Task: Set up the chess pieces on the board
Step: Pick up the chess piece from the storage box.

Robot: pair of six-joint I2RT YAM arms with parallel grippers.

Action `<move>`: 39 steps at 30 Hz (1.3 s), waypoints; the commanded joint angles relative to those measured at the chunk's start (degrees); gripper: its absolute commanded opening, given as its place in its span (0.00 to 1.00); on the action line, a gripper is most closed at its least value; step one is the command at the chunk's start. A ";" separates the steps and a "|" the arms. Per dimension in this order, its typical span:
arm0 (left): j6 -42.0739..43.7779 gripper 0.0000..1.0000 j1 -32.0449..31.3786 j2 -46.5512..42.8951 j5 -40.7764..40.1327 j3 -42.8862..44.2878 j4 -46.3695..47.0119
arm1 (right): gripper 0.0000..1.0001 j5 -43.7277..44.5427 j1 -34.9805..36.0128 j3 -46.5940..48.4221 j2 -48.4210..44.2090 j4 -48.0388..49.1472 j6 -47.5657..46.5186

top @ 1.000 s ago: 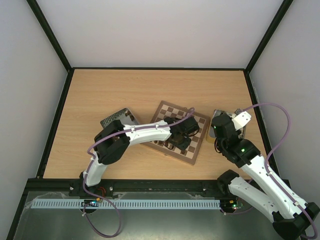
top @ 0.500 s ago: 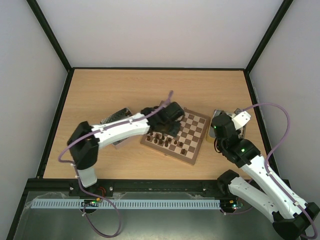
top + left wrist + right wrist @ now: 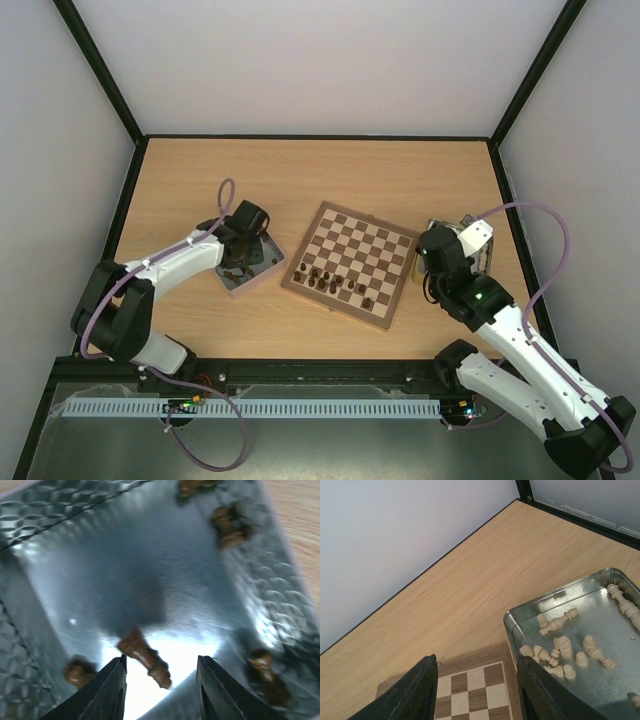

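Note:
The board (image 3: 352, 262) lies at mid-table, and several dark chess pieces (image 3: 330, 281) stand along its near edge. My left gripper (image 3: 240, 256) is down inside a grey metal tray (image 3: 262, 283) left of the board. In the left wrist view the left gripper (image 3: 161, 660) is open, and one dark piece (image 3: 145, 656) lies on the tray floor (image 3: 125, 565) between its fingers. More dark pieces (image 3: 230, 525) lie around it. My right gripper (image 3: 476, 662) hangs open and holds nothing, above the board's far right corner (image 3: 470, 692).
Right of the board, a metal tray (image 3: 555, 596) holds several cream chessmen (image 3: 560, 647) lying on their sides. Black frame posts and pale walls close in the table. Bare wood lies beyond the board.
My left arm has swung from over the board back to the grey tray on the left, and its jaws have spread wider. The right arm has hardly moved.

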 commanded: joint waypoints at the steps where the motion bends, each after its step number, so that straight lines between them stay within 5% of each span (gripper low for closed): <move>1: -4.04 0.39 4.64 -2.12 -0.97 -4.96 6.26 | 0.43 0.04 -0.27 -0.67 0.56 1.75 -0.02; 6: -5.59 0.36 7.13 -0.97 0.84 -7.27 11.84 | 0.43 -0.63 -0.27 -0.60 0.85 2.20 -0.14; 27: -6.60 0.36 7.23 5.22 4.22 -8.74 10.64 | 0.43 -1.07 -0.27 -1.11 1.04 2.41 0.01; 39: -7.46 0.13 7.23 4.61 2.61 -9.48 12.98 | 0.44 -2.29 -0.27 -1.50 0.87 3.09 -0.16</move>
